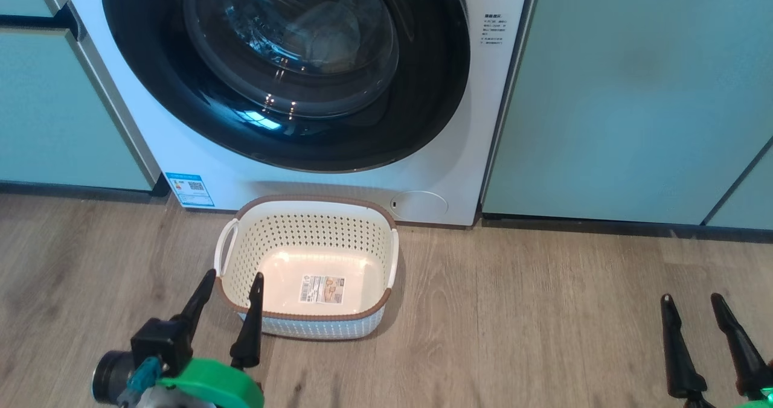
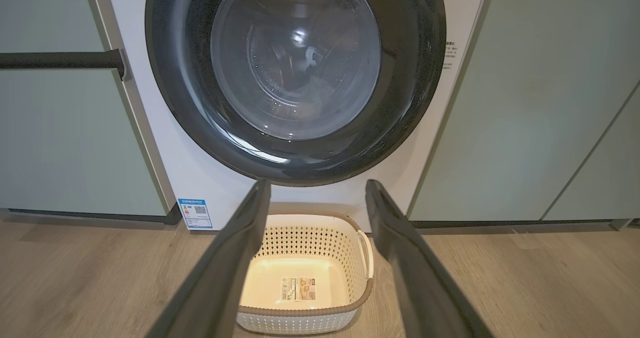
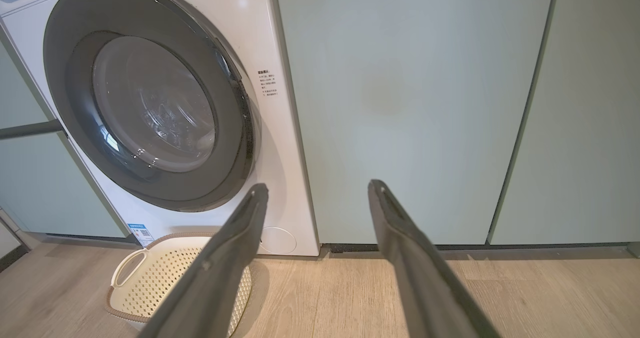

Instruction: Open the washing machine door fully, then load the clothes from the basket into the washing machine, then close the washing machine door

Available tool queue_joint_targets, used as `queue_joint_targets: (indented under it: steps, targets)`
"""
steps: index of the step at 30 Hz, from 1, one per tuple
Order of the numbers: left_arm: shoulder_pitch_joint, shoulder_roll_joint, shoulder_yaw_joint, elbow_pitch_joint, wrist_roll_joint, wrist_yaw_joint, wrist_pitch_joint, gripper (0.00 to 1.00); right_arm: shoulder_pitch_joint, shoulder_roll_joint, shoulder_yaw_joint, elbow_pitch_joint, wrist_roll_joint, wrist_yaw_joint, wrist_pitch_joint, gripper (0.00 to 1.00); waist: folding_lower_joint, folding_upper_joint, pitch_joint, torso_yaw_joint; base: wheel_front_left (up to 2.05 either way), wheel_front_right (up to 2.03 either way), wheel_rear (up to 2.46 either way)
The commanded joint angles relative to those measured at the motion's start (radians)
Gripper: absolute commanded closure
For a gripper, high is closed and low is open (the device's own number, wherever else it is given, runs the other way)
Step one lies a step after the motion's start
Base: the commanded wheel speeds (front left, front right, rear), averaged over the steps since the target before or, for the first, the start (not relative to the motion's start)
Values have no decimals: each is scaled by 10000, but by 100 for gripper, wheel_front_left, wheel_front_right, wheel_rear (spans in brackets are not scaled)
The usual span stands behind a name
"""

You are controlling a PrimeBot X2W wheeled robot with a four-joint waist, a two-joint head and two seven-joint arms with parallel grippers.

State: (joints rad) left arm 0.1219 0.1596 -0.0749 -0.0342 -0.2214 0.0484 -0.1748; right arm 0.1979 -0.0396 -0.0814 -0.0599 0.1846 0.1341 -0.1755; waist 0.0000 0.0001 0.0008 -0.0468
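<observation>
The white washing machine [image 1: 459, 154] stands with its round black-rimmed door [image 1: 284, 64] flat against the front, glass bowl at its centre [image 2: 295, 58]. On the floor before it sits the cream basket [image 1: 311, 266] with a brown rim; only a label sticker lies on its bottom [image 2: 299, 288]. The clothes are out of view. My left gripper [image 1: 234, 275] is open, fingertips at the basket's near left corner. Far to the right my right gripper [image 1: 691, 299] hangs open over bare floor, facing the cabinet beside the washer [image 3: 280, 143].
Pale green cabinet doors [image 1: 628, 94] flank the washer on both sides, with a dark bar handle [image 2: 60, 59] on the left one. Wood-look floor [image 1: 513, 323] spreads around the basket. A blue energy sticker [image 1: 190, 189] and round service flap [image 1: 418, 204] mark the washer's lower front.
</observation>
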Motion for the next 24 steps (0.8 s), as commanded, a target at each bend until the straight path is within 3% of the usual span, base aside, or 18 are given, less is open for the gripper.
queue_joint_targets:
  steps: [1,16,17,24]
  targets:
    - [-285,170,305,-388,-16,61,6,0,-284,-107,194,-390,20,-34,27,0,0,-1,2,0,0,0,0]
    - [-317,206,155,-358,-60,129,-24,0,-347,-107,246,-350,72,-34,7,0,0,-1,32,31,0,0,0]
    - [3,18,-245,30,1,68,0,100,0,11,23,37,3,2,-3,100,0,-1,31,31,0,0,0]
    - [-10,-113,-243,476,-551,13,76,100,-41,13,128,490,581,2,57,100,0,-1,34,49,0,0,0]
